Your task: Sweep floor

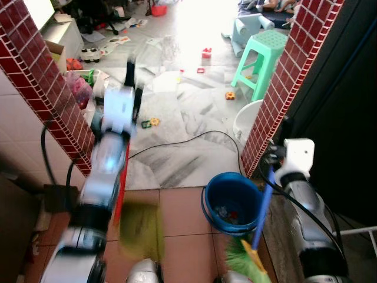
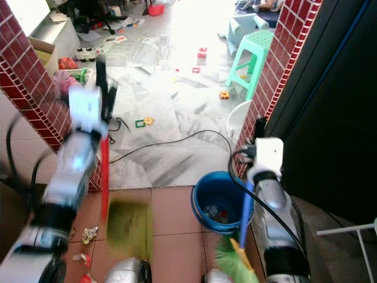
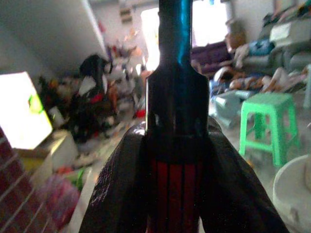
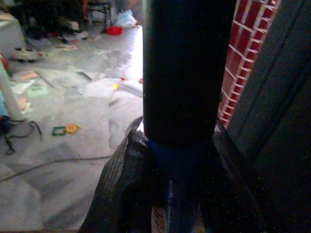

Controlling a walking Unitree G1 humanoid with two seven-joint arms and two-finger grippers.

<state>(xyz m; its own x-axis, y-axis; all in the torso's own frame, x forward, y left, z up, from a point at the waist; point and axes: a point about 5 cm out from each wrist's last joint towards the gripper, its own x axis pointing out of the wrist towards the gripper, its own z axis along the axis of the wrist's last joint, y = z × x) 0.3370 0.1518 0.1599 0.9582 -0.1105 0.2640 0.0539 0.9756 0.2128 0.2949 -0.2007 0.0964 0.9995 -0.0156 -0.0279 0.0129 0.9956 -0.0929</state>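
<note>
Left eye view: blue bucket [image 1: 232, 200] on terracotta floor tiles [image 1: 177, 227], at the foot of the red-brick pillar [image 1: 283, 88]. Left of the bucket, left hand [image 1: 131, 79] clamped on a red-handled dustpan [image 1: 122, 183], yellow-green pan [image 1: 140, 227] blurred low on the tiles. Just right of the bucket, right hand [image 4: 175, 204] clamped on a blue-handled broom [image 1: 263, 209], green bristles [image 1: 244, 262] just in front of the bucket. Beyond the bucket: black cable [image 1: 194, 138] across the marble, scattered toys, green stool [image 1: 259, 56].
</note>
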